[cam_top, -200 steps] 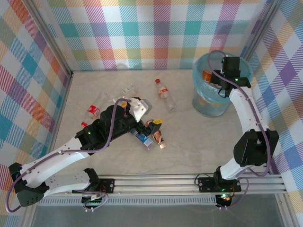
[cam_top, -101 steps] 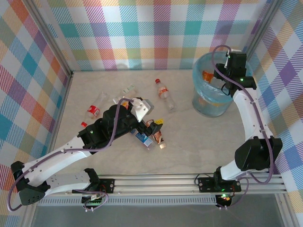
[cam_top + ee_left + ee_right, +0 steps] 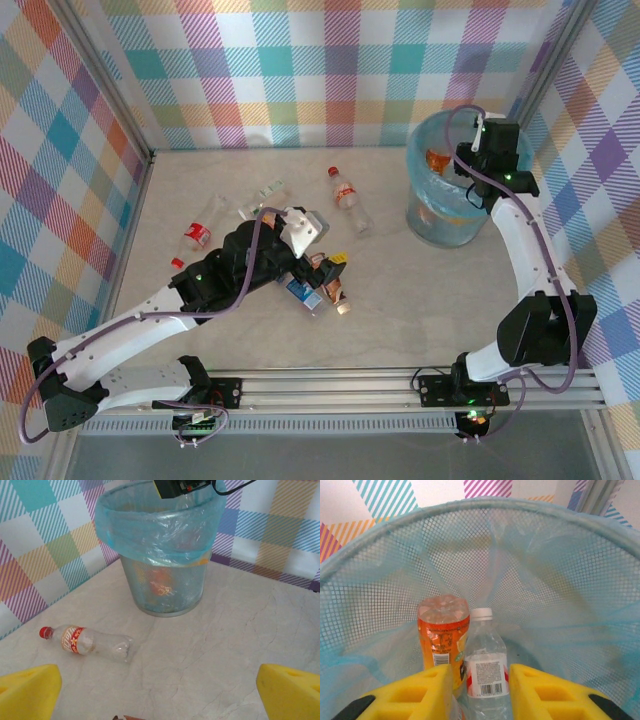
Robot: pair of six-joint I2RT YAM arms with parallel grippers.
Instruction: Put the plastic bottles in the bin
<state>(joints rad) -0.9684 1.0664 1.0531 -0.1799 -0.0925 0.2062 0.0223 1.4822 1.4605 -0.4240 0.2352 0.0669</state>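
Plastic bottles stand in the round blue-lined bin under my right tool, poised there for dropping; whether it grips the clear white-capped bottle, I cannot tell. My left tool gapes, released.

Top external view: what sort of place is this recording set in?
Probably a staged robot test cell, not a home: plaid panels box in a tabletop, and two arms are bolted to an aluminium rail at its near edge.
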